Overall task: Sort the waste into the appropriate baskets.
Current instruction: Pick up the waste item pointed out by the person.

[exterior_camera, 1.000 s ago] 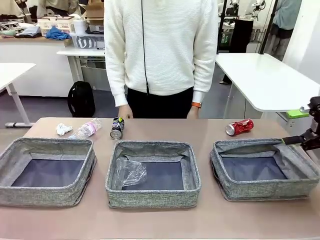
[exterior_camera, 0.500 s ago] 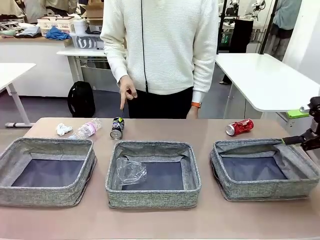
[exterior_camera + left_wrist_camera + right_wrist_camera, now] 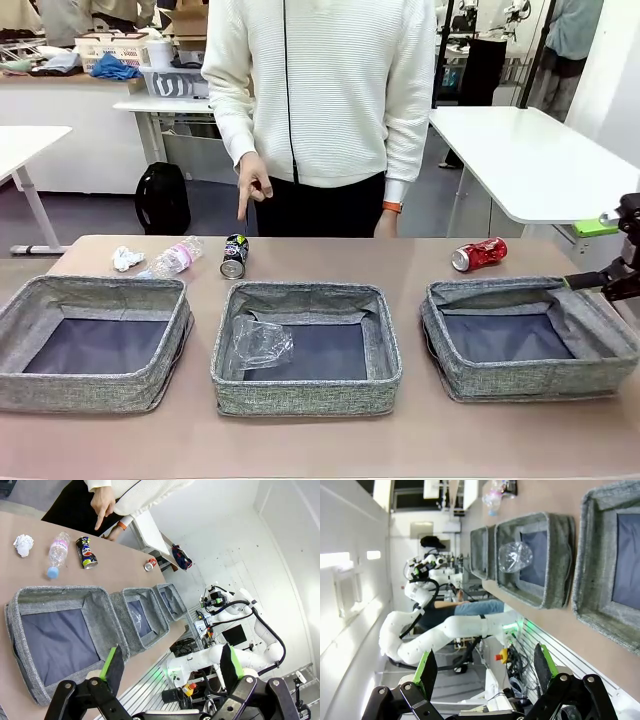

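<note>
We logged one black drink can point(image 3: 234, 256), lying on its side at eleven o'clock of the middle basket point(image 3: 305, 291), the person's hand point(image 3: 252, 190) pointing down above it; we judged it light, smooth, dentable, best pinched across mid-body; left gripper point(image 3: 171, 662) and right gripper point(image 3: 485, 665) gaped empty.

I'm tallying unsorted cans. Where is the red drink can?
In the front view, the red drink can lies on its side at the right, just beyond the right basket.
</note>
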Available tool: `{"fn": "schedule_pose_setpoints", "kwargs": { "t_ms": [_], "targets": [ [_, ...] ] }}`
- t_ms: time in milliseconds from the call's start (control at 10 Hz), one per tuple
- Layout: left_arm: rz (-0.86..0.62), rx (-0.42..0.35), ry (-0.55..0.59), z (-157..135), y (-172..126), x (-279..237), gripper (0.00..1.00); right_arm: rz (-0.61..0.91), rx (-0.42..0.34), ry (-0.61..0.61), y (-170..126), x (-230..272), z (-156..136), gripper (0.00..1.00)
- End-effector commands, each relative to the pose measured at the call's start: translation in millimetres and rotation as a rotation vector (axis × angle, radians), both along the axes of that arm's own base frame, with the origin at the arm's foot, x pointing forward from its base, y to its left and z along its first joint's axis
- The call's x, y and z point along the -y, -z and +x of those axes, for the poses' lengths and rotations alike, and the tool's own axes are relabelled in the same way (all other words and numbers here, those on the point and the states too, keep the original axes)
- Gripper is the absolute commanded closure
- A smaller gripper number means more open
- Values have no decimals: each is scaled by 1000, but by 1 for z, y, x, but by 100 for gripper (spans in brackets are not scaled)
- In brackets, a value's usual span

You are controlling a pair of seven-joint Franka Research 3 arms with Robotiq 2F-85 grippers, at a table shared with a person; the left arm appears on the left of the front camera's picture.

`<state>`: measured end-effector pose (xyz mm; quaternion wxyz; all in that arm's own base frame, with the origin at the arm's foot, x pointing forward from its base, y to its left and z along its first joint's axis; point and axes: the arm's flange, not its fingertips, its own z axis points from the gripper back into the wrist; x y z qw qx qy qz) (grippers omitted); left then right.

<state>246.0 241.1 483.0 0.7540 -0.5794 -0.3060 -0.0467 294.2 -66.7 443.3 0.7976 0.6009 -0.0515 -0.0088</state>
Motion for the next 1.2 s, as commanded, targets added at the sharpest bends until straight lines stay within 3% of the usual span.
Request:
{"fn": "schedule_pose_setpoints", "kwargs": {
  "t_ms": [0,100,200,300,500,600,800,900,1000,1100],
  "targets": [
    [-11,22,2,0,-3,0,0,18,-13,8,-6,0,-1,0],
    [0,0,0,0,0,0,0,18,-13,8,-6,0,-1,0],
    [141,-22,-52,-8,-27,7,0,18,-13,8,-6,0,-1,0],
    [264,2,-14,-8,-60,38,0,18,-13,8,-6,0,-1,0],
    [608,83,168,19,-111,143,0,18,-13,8,-6,0,-1,0],
    [762,43,185,38,-114,195,0,18,-13,8,-6,0,-1,0],
    [905,-11,314,75,-95,296,0,18,-13,8,-6,0,-1,0],
    [951,2,257,82,-74,345,0,18,-13,8,-6,0,-1,0],
    [938,62,199,89,-53,379,0,18,-13,8,-6,0,-1,0],
    [872,74,135,97,-38,386,0,18,-13,8,-6,0,-1,0]
  ]
}}
